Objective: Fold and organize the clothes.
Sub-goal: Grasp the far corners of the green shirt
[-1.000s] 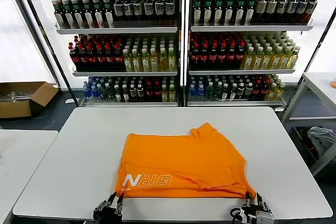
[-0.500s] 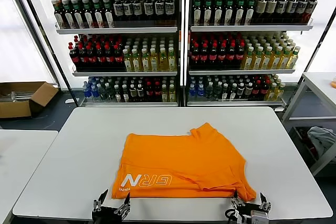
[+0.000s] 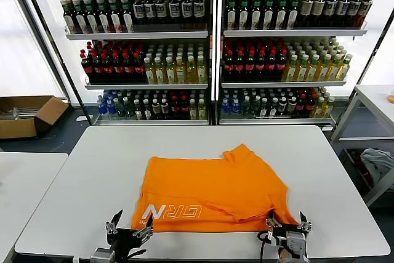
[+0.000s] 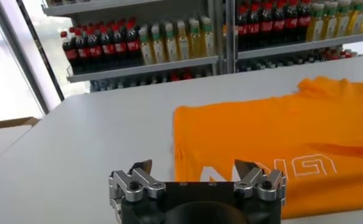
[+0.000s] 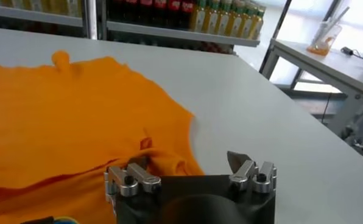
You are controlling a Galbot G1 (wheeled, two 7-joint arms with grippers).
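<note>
Both hands sit at the near edge of the white worktop [image 3: 92, 170], fingers spread apart and holding nothing: the left hand [image 3: 128, 231] just beside the near-left corner of the orange T-shirt [image 3: 215, 192], the right hand [image 3: 285, 224] at its near-right corner, one finger over the hem. White lettering [image 3: 172, 212] runs along the shirt's near edge, a sleeve pointing away. Farther off stand shelves of bottles [image 3: 209, 60], with a cardboard box [image 3: 28, 115] on the floor to the left.
</note>
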